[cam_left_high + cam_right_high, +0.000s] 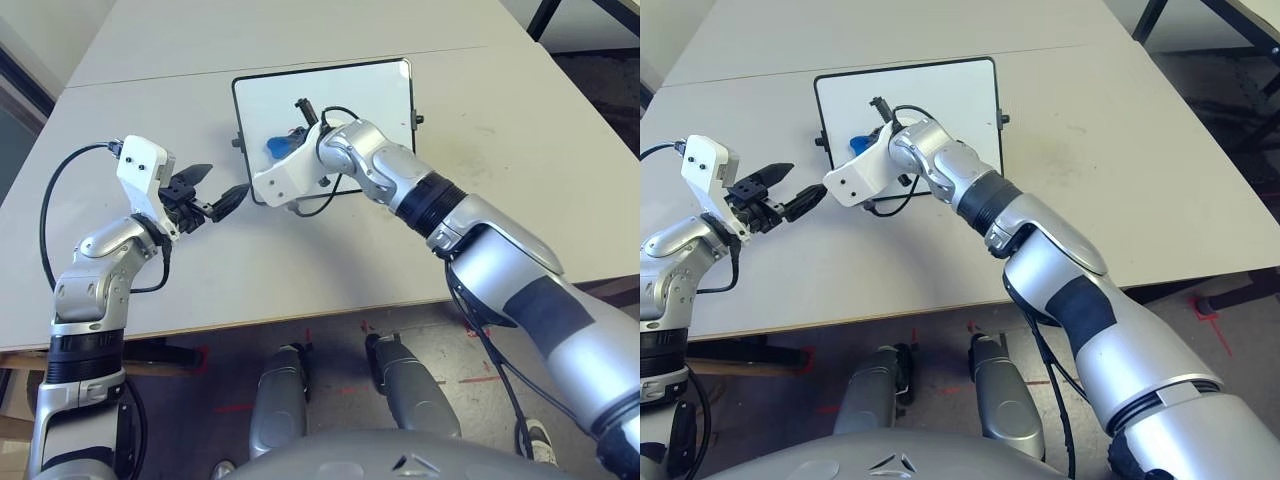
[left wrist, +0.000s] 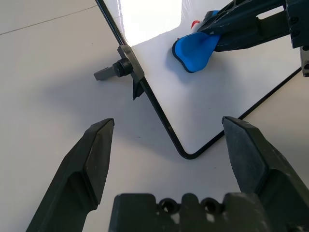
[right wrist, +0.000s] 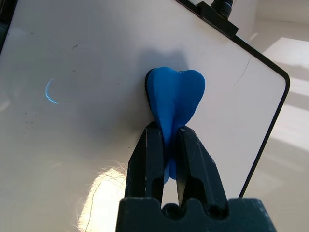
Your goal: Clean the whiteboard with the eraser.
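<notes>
blue eraser [image 3: 174,96] in jaws, over whiteboard [image 3: 96,87]

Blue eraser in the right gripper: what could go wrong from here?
The right gripper pinches the eraser only at its narrow middle, so it might twist or slip under pressure.

The left gripper stands open beside the whiteboard, not holding it, so wiping could make the board slide.

The right wrist's white casing is close to the left gripper's fingertips; a leftward stroke may bump them.
</notes>
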